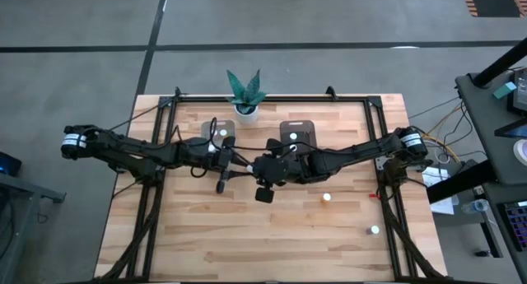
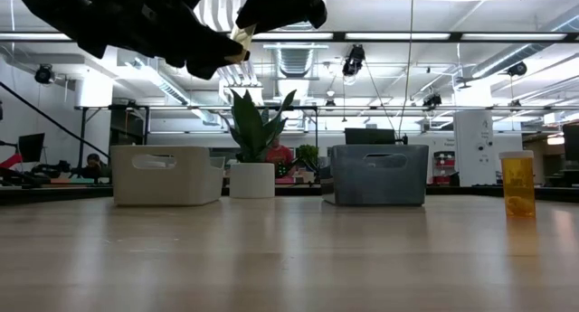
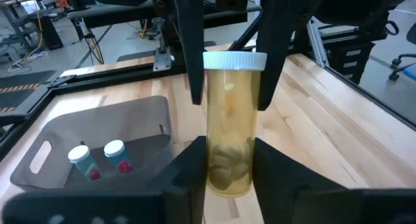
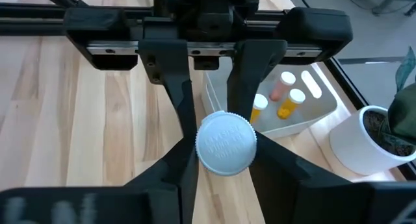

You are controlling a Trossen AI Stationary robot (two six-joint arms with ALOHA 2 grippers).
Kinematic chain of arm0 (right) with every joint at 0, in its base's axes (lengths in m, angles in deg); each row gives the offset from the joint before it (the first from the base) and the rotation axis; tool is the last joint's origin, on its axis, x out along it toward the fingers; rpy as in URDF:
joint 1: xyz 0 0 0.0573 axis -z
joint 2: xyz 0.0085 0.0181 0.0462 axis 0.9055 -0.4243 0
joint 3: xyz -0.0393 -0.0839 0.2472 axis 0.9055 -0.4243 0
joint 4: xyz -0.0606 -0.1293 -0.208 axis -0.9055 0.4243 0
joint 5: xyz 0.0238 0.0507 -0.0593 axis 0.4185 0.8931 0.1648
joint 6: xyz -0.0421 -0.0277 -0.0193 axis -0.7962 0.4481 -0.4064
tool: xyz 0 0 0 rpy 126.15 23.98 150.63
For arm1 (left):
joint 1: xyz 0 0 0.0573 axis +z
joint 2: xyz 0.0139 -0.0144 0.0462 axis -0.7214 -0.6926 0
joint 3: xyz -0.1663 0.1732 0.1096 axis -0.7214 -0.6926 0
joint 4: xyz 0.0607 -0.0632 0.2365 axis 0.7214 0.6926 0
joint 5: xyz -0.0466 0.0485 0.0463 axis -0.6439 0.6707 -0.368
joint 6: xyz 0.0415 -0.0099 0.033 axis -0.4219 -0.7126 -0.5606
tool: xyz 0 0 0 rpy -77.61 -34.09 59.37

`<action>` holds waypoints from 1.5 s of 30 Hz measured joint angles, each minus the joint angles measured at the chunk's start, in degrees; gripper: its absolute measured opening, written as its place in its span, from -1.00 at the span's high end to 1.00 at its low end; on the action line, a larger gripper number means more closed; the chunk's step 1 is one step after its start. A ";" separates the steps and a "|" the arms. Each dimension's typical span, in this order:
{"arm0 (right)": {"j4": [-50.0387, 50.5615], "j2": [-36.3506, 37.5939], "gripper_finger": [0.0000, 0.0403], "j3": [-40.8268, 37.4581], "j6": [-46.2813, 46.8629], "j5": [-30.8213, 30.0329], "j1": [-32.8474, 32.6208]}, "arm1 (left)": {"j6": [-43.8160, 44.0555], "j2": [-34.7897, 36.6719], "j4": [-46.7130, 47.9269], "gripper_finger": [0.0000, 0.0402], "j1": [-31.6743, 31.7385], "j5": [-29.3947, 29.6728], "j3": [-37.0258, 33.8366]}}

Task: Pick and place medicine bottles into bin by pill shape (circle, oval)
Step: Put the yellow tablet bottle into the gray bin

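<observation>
Spanning the high view, the wooden counter point(image 1: 247, 243) carries both dark arms, which meet near its middle, just in front of the two bins: pale bin point(image 2: 167, 176) and dark bin point(image 2: 378, 174), w/ a potted plant point(image 2: 255, 140) between.

The bottle point(image 3: 229, 120) hangs in the air between the arms, not on the counter. The left claw point(image 3: 229, 169) is partly closed, fingers pressed to its lower body. The right claw point(image 4: 224, 162) is partly closed on the white cap point(image 4: 225, 143) end.

You're likely handling a light, rigid, smooth plastic cylinder, so grip the straight body, not the cap. Pills will shift inside.

From above, the arms hide most of the bottle. The low view cuts off both claws. You can't make out the shape of the pale pills point(image 3: 227, 165).
</observation>
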 joint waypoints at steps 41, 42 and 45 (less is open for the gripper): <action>-38.68 5.76 0.07 -19.08 -9.43 -9.13 -6.05 | -1.91 0.09 -13.07 0.59 -2.22 -2.18 -0.81; -40.38 5.75 0.07 -19.81 -9.51 -9.14 -5.85 | -1.89 0.09 -13.20 0.59 -2.32 -2.17 -0.81; -45.95 5.75 0.11 -22.31 -9.65 -9.13 -5.28 | -1.86 0.09 -13.07 0.58 -2.58 -2.18 -0.68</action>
